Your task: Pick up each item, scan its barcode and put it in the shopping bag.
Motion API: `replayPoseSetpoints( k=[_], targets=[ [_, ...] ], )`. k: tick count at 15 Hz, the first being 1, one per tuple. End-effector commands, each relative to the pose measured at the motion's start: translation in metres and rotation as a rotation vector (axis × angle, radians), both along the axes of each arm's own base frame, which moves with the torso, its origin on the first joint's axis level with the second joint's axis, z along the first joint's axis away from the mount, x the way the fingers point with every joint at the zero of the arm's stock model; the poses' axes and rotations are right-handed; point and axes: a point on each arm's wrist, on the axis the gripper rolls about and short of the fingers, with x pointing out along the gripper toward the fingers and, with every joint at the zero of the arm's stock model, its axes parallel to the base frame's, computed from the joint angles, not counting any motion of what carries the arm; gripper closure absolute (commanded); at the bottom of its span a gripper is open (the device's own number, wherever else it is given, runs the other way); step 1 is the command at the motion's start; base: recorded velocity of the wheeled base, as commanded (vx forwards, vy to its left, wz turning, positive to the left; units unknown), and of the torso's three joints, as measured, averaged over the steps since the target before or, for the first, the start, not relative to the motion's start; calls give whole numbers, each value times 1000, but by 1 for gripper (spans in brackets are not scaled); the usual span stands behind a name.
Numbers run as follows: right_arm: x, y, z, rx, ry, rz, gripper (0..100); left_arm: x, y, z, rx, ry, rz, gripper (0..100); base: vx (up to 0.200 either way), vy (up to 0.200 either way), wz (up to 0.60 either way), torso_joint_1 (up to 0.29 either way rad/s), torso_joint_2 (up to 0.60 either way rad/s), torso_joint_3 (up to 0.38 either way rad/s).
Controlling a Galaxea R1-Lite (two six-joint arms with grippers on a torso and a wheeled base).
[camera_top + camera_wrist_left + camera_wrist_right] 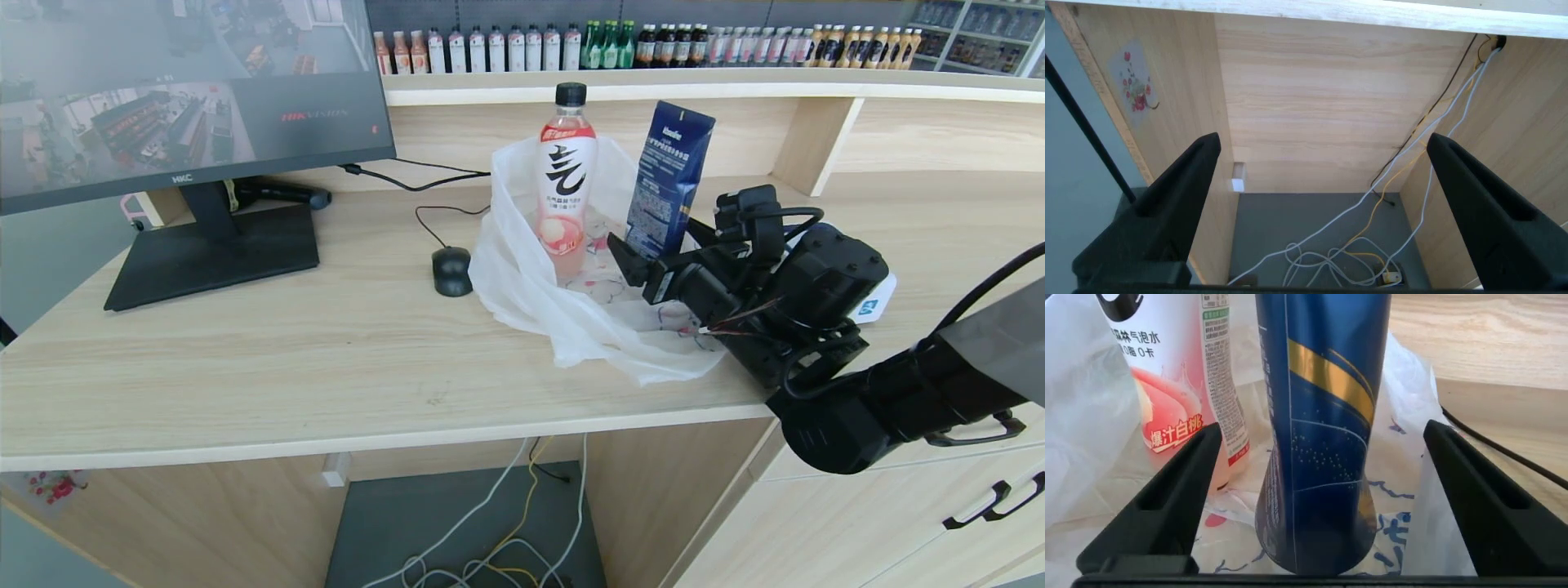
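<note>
Pouch (669, 180) in blue, seemingly standing in shopping bag (522, 286), between spread right end effector (1323, 433) fingers (1167, 498)

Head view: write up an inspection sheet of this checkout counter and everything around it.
Surface: wooden counter, bare at the front of the robot's left half.
Job's things: white shopping bag, open; pink drink bottle and blue pouch stand upright inside it.
Clutter: monitor, computer mouse, black handheld device behind the monitor stand.
Grippers: right claw open, one finger either side of the pouch, not touching it; left claw open, below the counter.
Cables: mouse cable on the counter; loose white and yellow cables under it.
Surroundings: shelf of bottled drinks behind; drawers on the robot's right.
</note>
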Motion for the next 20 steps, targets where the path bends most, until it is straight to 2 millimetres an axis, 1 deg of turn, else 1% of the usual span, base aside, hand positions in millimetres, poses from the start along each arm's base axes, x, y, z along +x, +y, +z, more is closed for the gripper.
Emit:
replayPoseSetpoints(
  k=[1, 4, 6, 10, 12, 13, 14, 15, 16, 18, 19, 20],
  targets=[
    [-8, -3, 6, 4, -13, 3, 0, 0, 0, 0, 0, 0, 0, 0, 0, 0, 0, 0, 0, 0],
    [-18, -7, 10, 3, -11, 5, 0, 0, 0, 0, 0, 0, 0, 0, 0, 0, 0, 0, 0, 0],
    [-31, -9, 16, 5, -16, 13, 0, 0, 0, 0, 0, 0, 0, 0, 0, 0, 0, 0, 0, 0],
    [-65, -26, 31, 18, -44, 6, 0, 0, 0, 0, 0, 0, 0, 0, 0, 0, 0, 0, 0, 0],
    [-88, -37, 36, 25, -57, 3, 0, 0, 0, 0, 0, 0, 0, 0, 0, 0, 0, 0, 0, 0],
    [-103, -44, 37, 27, -62, 3, 0, 0, 0, 0, 0, 0, 2, 0, 0, 0, 0, 0, 0, 0],
    [-112, -48, 37, 27, -60, 1, 0, 0, 0, 0, 0, 0, 0, 0, 0, 0, 0, 0, 0, 0],
    [-136, -60, 35, 29, -56, -10, 0, 0, 0, 0, 0, 0, 0, 0, 0, 0, 0, 0, 0, 0],
    [-155, -70, 32, 29, -47, -19, 0, 0, 0, 0, 0, 0, 0, 0, 0, 0, 0, 0, 0, 0],
    [-187, -86, 24, 25, -36, -23, 0, 0, 0, 0, 0, 0, 0, 0, 0, 0, 0, 0, 0, 0],
    [-187, -86, 24, 25, -36, -23, 0, 0, 0, 0, 0, 0, 0, 0, 0, 0, 0, 0, 0, 0],
    [-209, -96, 12, 23, -10, -19, 0, 0, 0, 0, 0, 0, 0, 0, 0, 0, 0, 0, 0, 0]
  ],
)
